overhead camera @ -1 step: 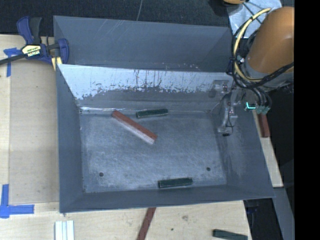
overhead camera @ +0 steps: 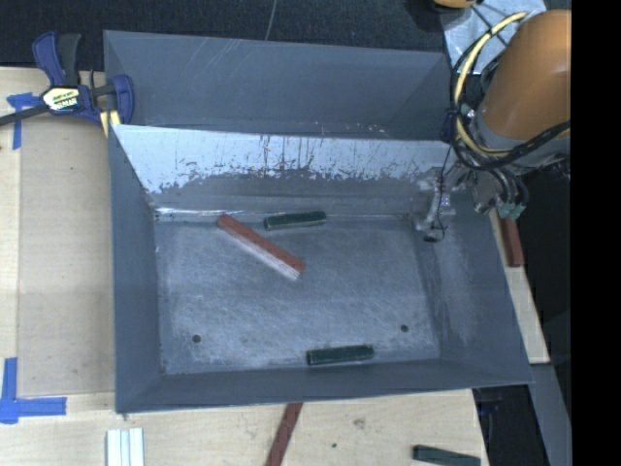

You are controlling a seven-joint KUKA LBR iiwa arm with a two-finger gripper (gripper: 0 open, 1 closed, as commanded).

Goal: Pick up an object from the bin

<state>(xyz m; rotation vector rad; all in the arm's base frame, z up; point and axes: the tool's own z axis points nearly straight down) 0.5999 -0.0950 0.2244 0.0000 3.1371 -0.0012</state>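
Note:
My gripper (overhead camera: 430, 219) hangs over the bin's far right corner, its metal fingers pointing down above the bin floor; nothing shows between them. A dark green bar (overhead camera: 295, 220) lies along the far wall, left of the gripper. A reddish-brown stick (overhead camera: 258, 246) with a pale end lies slanted just in front of that bar. A second dark green bar (overhead camera: 340, 355) rests against the near wall.
The arm with its orange cover and cables stands over the bin's right rim. Bare bin floor spreads between the stick and the near green bar.

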